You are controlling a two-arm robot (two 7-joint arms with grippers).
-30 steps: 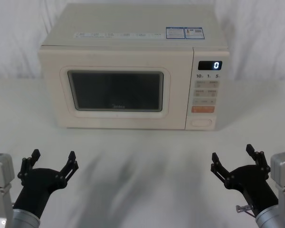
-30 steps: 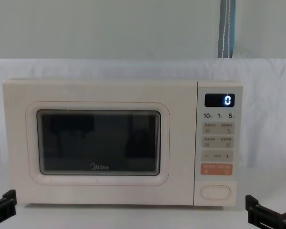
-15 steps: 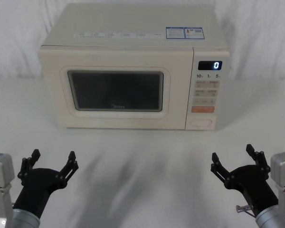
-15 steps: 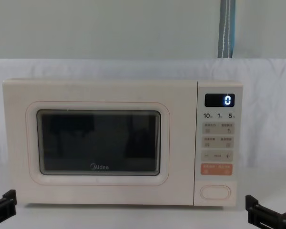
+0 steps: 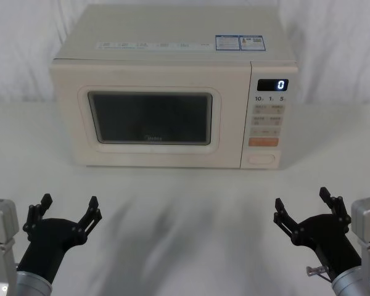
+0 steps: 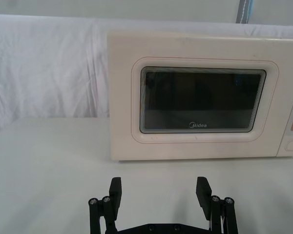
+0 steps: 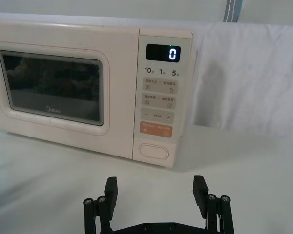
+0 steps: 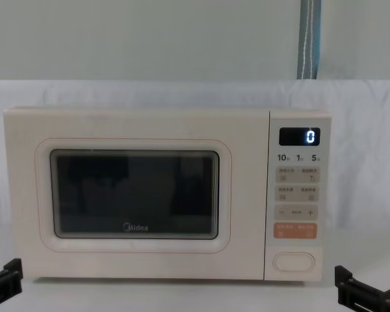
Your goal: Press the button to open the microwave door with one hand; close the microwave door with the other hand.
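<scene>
A cream microwave stands at the back of the white table, and its microwave door (image 5: pixel 151 117) (image 8: pixel 135 195) (image 6: pixel 200 100) (image 7: pixel 53 90) is shut flush with the body. The button (image 5: pixel 261 159) (image 8: pixel 294 261) (image 7: pixel 154 150), a wide cream oval, sits at the foot of the control panel under an orange key. My left gripper (image 5: pixel 66 211) (image 6: pixel 159 192) hovers open near the table's front left, well short of the door. At the front right my right gripper (image 5: pixel 305 205) (image 7: pixel 155 190) is open too, in line with the control panel and far from it.
The white table (image 5: pixel 185 203) stretches between the grippers and the microwave. The display (image 8: pixel 299 136) reads 0. A white cloth backdrop hangs behind the oven, with a blue-grey strap (image 8: pixel 308 39) at the upper right.
</scene>
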